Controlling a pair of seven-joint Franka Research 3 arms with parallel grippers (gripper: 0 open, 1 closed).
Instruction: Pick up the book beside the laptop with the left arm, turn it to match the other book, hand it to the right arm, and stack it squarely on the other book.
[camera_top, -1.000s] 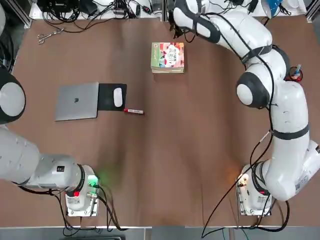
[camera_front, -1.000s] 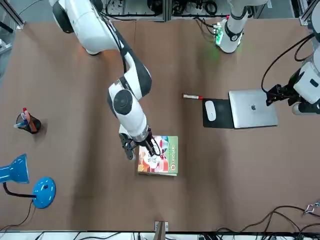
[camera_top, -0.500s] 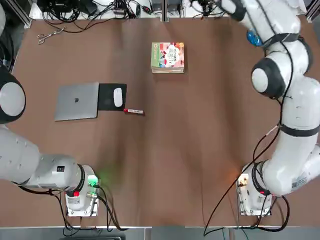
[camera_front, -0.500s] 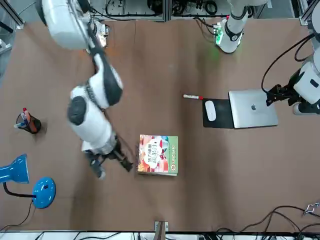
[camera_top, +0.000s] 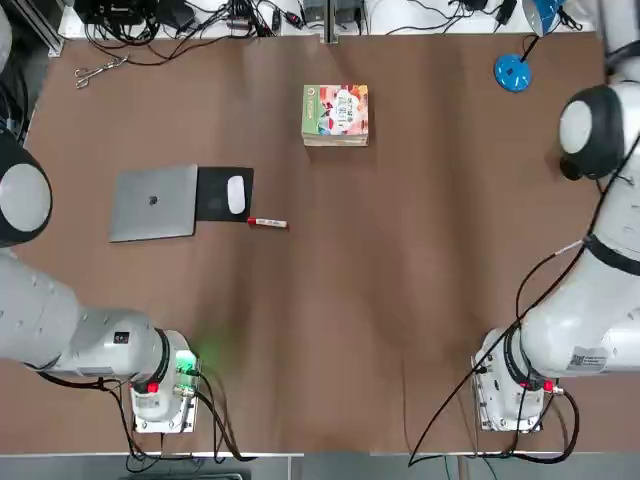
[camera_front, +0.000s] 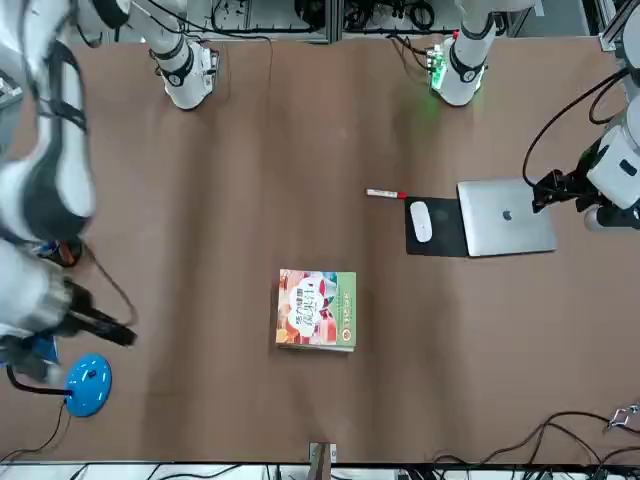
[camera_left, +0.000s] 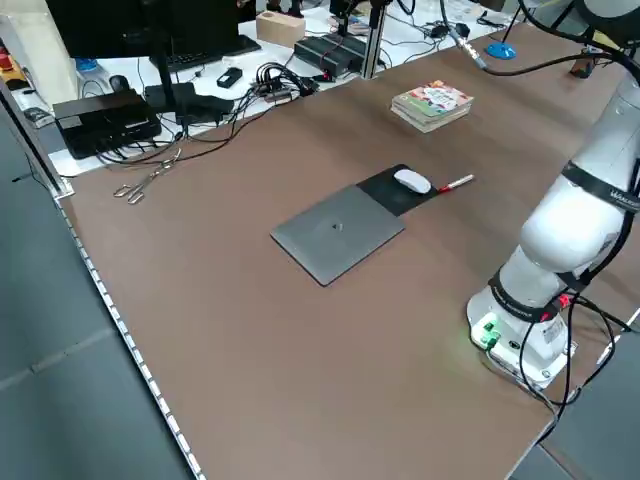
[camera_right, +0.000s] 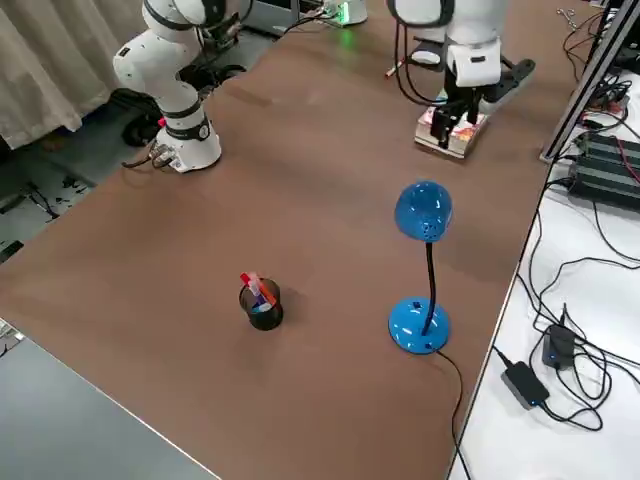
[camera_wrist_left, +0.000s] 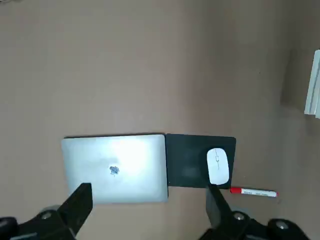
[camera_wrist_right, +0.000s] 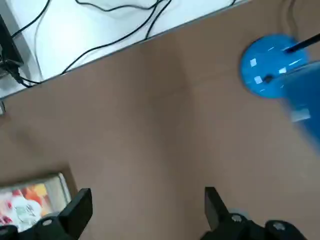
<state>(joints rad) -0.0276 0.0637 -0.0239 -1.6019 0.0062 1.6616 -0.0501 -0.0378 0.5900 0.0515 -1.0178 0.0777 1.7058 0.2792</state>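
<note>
The book (camera_top: 336, 108), green-bordered with an orange picture, lies flat on the other book (camera_top: 335, 141), whose pale edge shows beneath it at the far middle of the table. The stack also shows in the front view, the book (camera_front: 316, 308) uppermost. My right gripper (camera_wrist_right: 145, 215) is open and empty, well off to the right of the stack near the blue lamp, with the book's corner (camera_wrist_right: 31, 199) at the edge of its wrist view. My left gripper (camera_wrist_left: 147, 210) hangs open and empty above the laptop (camera_wrist_left: 115, 167), at the table's left.
A black mouse pad (camera_top: 222, 193) with a white mouse (camera_top: 236, 193) adjoins the laptop (camera_top: 153, 202), and a red pen (camera_top: 267, 222) lies beside it. A blue desk lamp (camera_right: 424, 212) and a pen cup (camera_right: 262, 303) stand at the right. Scissors (camera_top: 98, 71) lie far left.
My right gripper opened, left the book on the other book and swung away to the right toward the lamp. The left arm has not moved.
</note>
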